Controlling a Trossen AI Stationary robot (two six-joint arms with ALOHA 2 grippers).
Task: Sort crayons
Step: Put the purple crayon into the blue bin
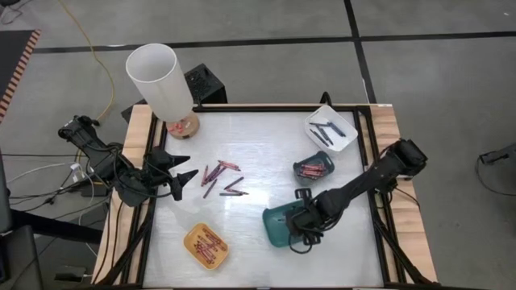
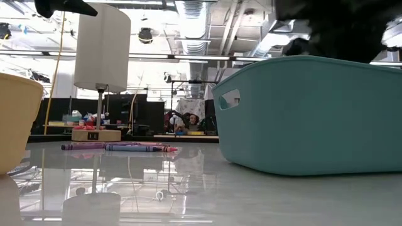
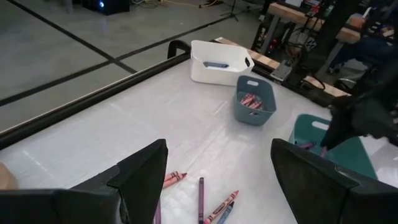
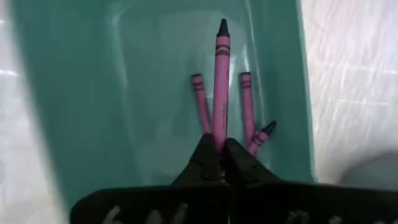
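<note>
**Pink crayon over the teal tray, ready to drop**

The right pincer [image 4: 217,149] is clenched on a pink crayon [image 4: 221,74], held by its lower end and hanging point-forward over the large teal tray [image 1: 278,225] near the worktop's [image 1: 258,161] front right. Three more pink crayons [image 4: 200,99] already lie on that tray's floor, just beside the held one.

To do this step well, I would lower the crayon until it is close above the tray floor, keep it clear of the walls, and only then release, so it lands flat beside the others instead of bouncing out. Lift straight up afterwards so the fingers do not drag anything along.

The left pincer [image 3: 214,180] is released, jaws wide apart, hovering at the worktop's left side just beside the loose crayons [image 1: 222,179] at mid-table, well placed for the next pick.

Count, as far as can be told: four trays, namely yellow [image 1: 205,246], large teal, small teal [image 1: 313,169] and white [image 1: 332,129]. About nine or ten loose crayons remain unsorted. The white tray holds a few dark ones; the yellow and small teal trays hold reddish ones, too small to count. One lamp [image 1: 157,80] stands at the back left.
</note>
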